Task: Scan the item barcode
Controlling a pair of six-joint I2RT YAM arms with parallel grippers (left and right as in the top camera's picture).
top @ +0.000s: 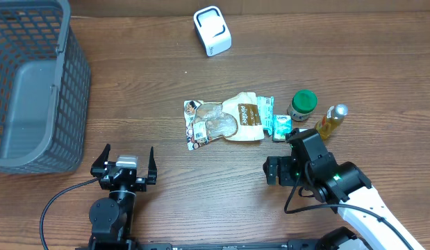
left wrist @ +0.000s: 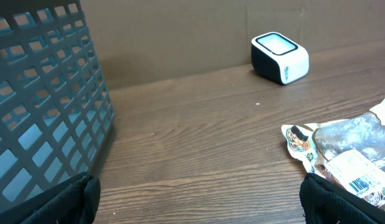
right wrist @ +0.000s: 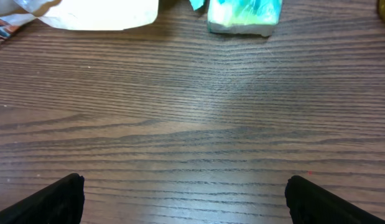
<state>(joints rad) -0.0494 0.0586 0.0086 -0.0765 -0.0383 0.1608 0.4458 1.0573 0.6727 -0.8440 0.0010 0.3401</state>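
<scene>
Snack pouch (top: 228,119) lies flat mid-table, its long axis running left to right. Closest to me, my right gripper (right wrist: 183,199) is the nearer one, jaws spread wide and empty, aimed down at bare table in front of the pouch's right end, where a teal packet (right wrist: 245,12) sits. My left gripper (top: 129,150), equally wide and empty, sits farther off toward the left end, where the barcode label (left wrist: 360,183) faces up; beyond the pouch stands the white scanner (top: 212,30), so I'd carry it away from me.
</scene>
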